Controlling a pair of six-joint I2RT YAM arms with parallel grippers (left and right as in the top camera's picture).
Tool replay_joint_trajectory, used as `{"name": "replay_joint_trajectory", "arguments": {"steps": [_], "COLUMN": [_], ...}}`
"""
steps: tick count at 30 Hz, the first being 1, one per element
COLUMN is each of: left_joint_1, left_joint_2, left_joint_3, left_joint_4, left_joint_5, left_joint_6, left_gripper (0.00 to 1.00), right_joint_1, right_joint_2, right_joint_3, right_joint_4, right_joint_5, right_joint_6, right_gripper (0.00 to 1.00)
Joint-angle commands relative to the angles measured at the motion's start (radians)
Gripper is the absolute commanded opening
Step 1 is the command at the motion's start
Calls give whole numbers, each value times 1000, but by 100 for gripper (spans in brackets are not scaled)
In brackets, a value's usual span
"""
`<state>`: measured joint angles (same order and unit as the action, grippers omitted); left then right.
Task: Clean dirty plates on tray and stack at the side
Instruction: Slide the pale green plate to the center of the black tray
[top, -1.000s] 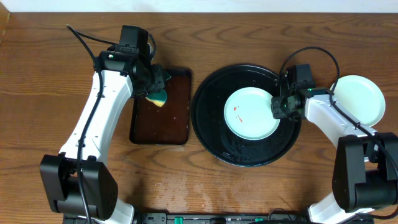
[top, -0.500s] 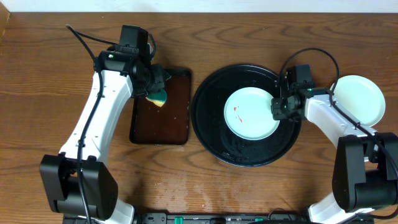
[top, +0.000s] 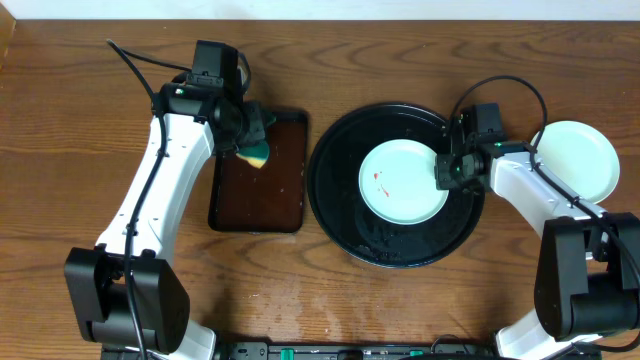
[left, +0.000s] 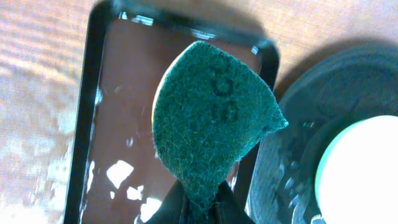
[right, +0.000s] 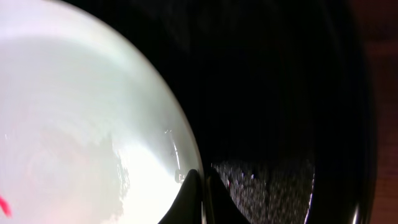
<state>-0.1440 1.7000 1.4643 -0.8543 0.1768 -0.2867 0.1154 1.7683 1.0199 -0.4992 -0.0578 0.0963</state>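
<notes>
A pale mint-white plate (top: 403, 182) with a small red smear lies in the round black tray (top: 340, 190). My right gripper (top: 447, 172) is shut on that plate's right rim; in the right wrist view the fingers (right: 200, 186) pinch the rim of the plate (right: 81, 124) over the tray (right: 280, 93). A second pale plate (top: 578, 160) lies on the wood at the far right. My left gripper (top: 250, 135) is shut on a green and yellow sponge (top: 257, 155), held above the brown rectangular tray (top: 258, 195). The sponge (left: 211, 118) is in the middle of the left wrist view, gripper (left: 202, 202) below it.
The brown rectangular tray (left: 118, 93) looks wet, with bright reflections. The black tray's floor (right: 267, 186) is speckled with droplets. Bare wood tabletop (top: 60, 150) lies to the left and front. Cables arc above both arms.
The left gripper with the sponge has shifted very slightly; the right gripper has closed on the plate, which looks unchanged.
</notes>
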Motion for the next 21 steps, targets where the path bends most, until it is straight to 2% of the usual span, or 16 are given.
{"name": "replay_joint_trajectory", "arguments": {"steps": [1,6,9,10,11,12,13,16,19,21], "left_joint_1": [2,2,2,2,2,2,2,3,2,2], "left_joint_2": [6,12,19,22,23,25,25,26,26,26], "left_joint_3": [-4,-4,-11,-18,-24,-31,-38,-49,-49,-49], "left_joint_4": [31,29,26,27,26,27,27,31,37,42], "left_joint_5": [-7,-7,-6,-6,-6,-6,-6,-7,-7,-7], "left_joint_6": [13,13,13,13,13,13,13,13,13,13], "left_gripper": [8,8,8,8,8,8,8,8,8,8], "right_joint_1": [-26,-37,-32,-31,-31,-32,-34,-34,-34,-34], "right_joint_2": [5,5,5,5,5,5,5,5,5,5], "right_joint_3": [-2,-2,-2,-2,-2,-2,-2,-2,-2,-2], "right_joint_4": [12,-78,-92,-87,-83,-76,-64,-17,8,10], "right_joint_5": [31,29,-2,-11,-11,-7,1,2,1,2], "right_joint_6": [119,230,226,210,186,146,97,19,19,19], "right_gripper": [1,1,3,12,28,40,46,44,26,18]}}
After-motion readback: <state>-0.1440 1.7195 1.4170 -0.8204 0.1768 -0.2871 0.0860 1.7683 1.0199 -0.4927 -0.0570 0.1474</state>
